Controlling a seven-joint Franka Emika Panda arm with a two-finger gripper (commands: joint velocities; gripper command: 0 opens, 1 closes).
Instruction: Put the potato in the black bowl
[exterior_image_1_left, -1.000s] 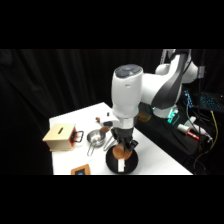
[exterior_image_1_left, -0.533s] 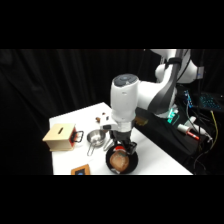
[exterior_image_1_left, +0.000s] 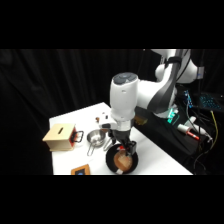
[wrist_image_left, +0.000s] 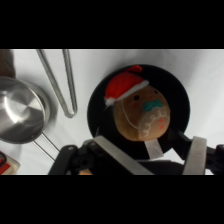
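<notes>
Inside the wide round matte black bowl (wrist_image_left: 100, 107) lay one rounded brown plush lump (wrist_image_left: 141, 116), the thing I took for the potato, though the wrist view showed it with a red cap trimmed in white and a stitched white-and-teal face. I could read no writing or brand on anything. My hand (wrist_image_left: 175, 150) hung directly over the bowl, its two fingers (wrist_image_left: 196, 155) spread apart, one at either side of the lump's lower edge, gripping nothing. Beside the bowl on the white counter (exterior_image_1_left: 150, 150) stood one shiny silver handled pot (wrist_image_left: 20, 115), and one pair of metal tongs (wrist_image_left: 60, 80) lay between pot and bowl. From the side view I counted one tan box with a slot in its top (exterior_image_1_left: 59, 137) near the counter's far left corner, well apart from the bowl (exterior_image_1_left: 121, 161).
</notes>
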